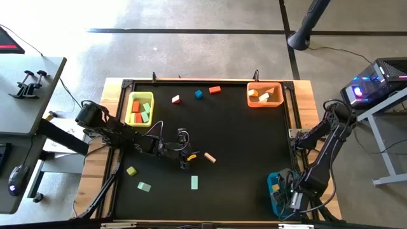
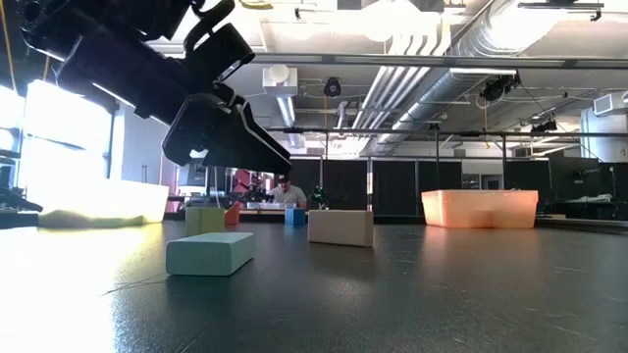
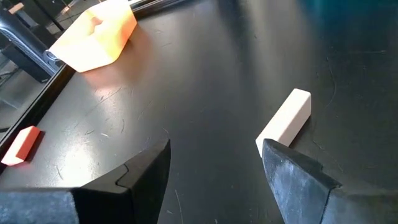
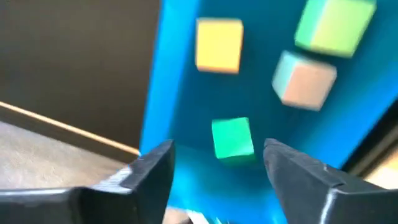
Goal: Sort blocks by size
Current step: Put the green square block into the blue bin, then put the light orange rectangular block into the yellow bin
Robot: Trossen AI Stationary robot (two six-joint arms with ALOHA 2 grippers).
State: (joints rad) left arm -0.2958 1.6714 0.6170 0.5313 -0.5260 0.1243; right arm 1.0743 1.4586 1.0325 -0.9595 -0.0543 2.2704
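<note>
My left gripper [image 1: 184, 159] [image 3: 214, 146] is open above the mat near the table's middle, and it shows raised off the mat in the low view [image 2: 221, 132]. A pink-tan bar [image 1: 210, 157] [image 3: 285, 121] lies flat on the mat just beyond one fingertip, outside the gap. My right gripper [image 1: 283, 191] [image 4: 217, 149] is open and empty over the blue bin [image 1: 275, 181] [image 4: 186, 81] at the near right. In the bin lie a yellow cube [image 4: 219, 45], a green cube [image 4: 232, 138], a lime cube [image 4: 334, 25] and a tan-and-mint cube [image 4: 305, 81].
A yellow bin [image 1: 140, 95] with blocks stands at the far left and an orange bin [image 1: 265, 102] with blocks at the far right. Loose blocks lie on the mat: pink [image 1: 176, 99], blue [image 1: 199, 94] and red [image 1: 215, 90] far, lime [image 1: 131, 170] and two mint bars [image 1: 144, 186] [image 1: 194, 182] near.
</note>
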